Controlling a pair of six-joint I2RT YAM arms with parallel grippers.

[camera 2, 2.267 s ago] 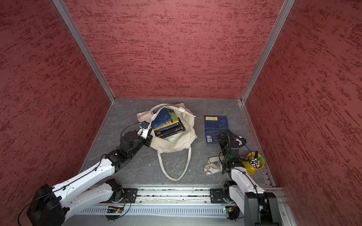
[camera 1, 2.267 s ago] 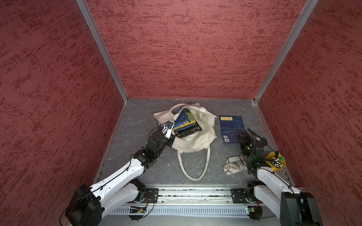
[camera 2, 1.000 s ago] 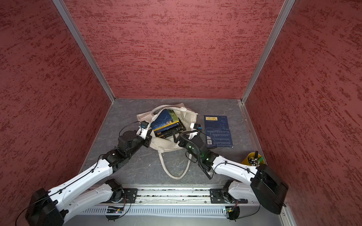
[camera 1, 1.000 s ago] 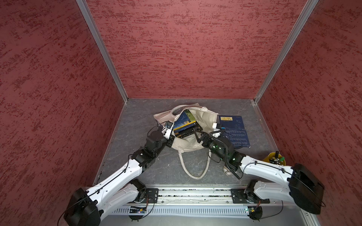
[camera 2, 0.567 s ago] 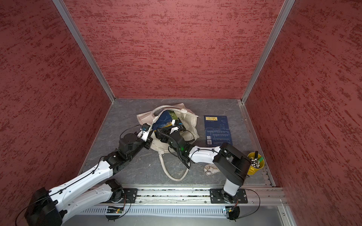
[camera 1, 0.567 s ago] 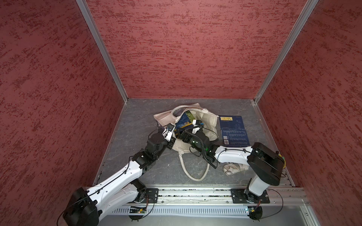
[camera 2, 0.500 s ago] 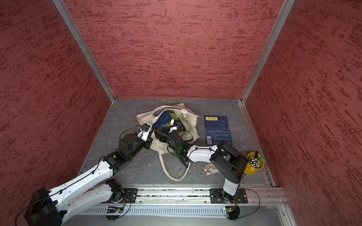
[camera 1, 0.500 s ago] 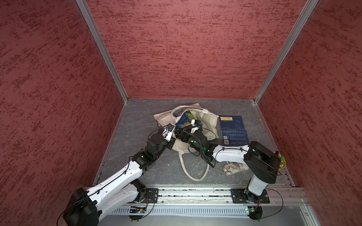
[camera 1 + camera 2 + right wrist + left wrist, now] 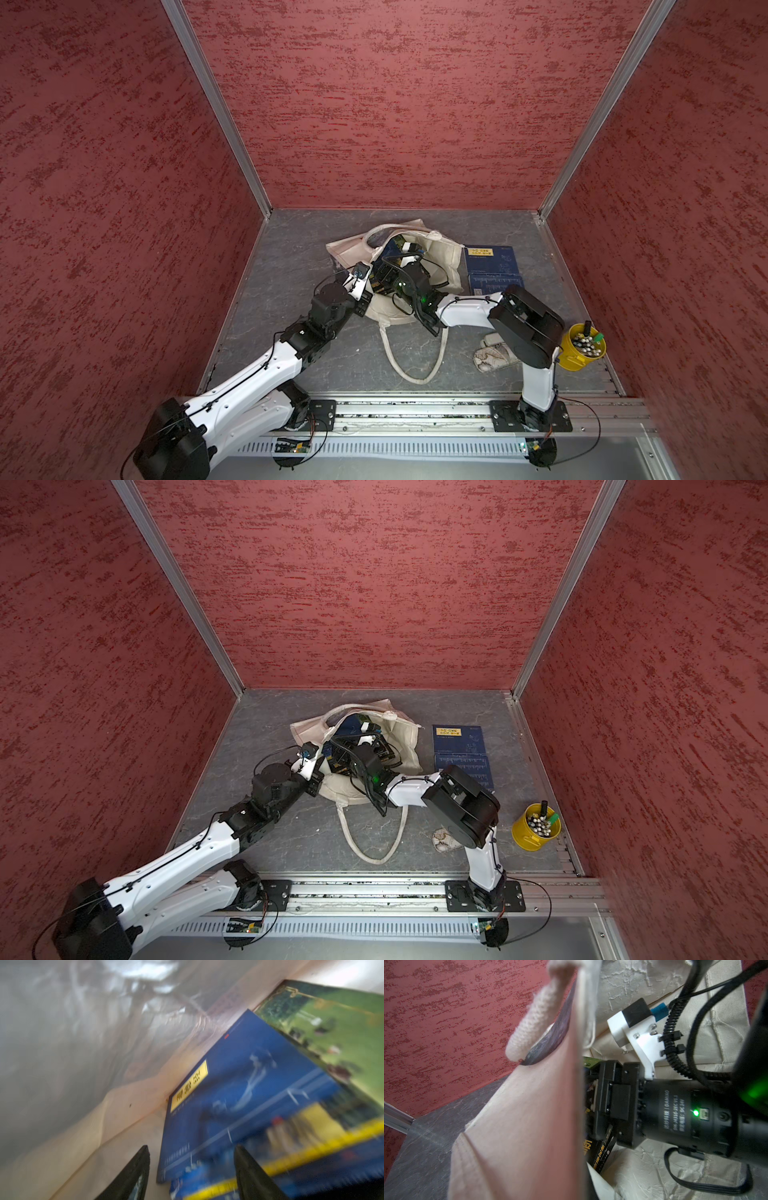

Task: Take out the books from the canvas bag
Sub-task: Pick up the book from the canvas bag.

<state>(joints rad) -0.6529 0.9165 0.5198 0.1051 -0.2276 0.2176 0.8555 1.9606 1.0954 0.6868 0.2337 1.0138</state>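
Found the cream-white canvas bag (image 9: 446, 257) lying open at mid-frame on the grey stone-look floor (image 9: 291, 266) in both top views, one long loop handle (image 9: 411, 376) trailing toward the lower edge. Caught the left gripper (image 9: 366, 296) at the bag's left rim, clamped tight on the fabric and holding that wall up. Saw the same cloth wall (image 9: 529, 1115) filling the middle of the left wrist view.

Found the right gripper (image 9: 191, 1169) deep in the bag mouth, dark fingertips (image 9: 135, 1174) parted to a middling width, the near corner of a dark blue paperback with a yellow title label (image 9: 239, 1095) between them. Could not judge contact with either tip.

Noted a green-pictured cover (image 9: 332, 1028) under that one at upper right of the right wrist view, and a blurred blue cover with a yellow stripe (image 9: 311, 1147) at lower right. Picked out a black book with orange lettering (image 9: 600, 1153) low in the left wrist view, beside the right gripper's body, inside the bag.

Spotted another dark blue book (image 9: 492, 266) flat on the floor just right of the bag, outside it, in both top views. Logged a white patterned pouch (image 9: 492, 357) at lower right, partly behind the right arm (image 9: 523, 320), and a yellow cup of pens (image 9: 582, 347) further right.
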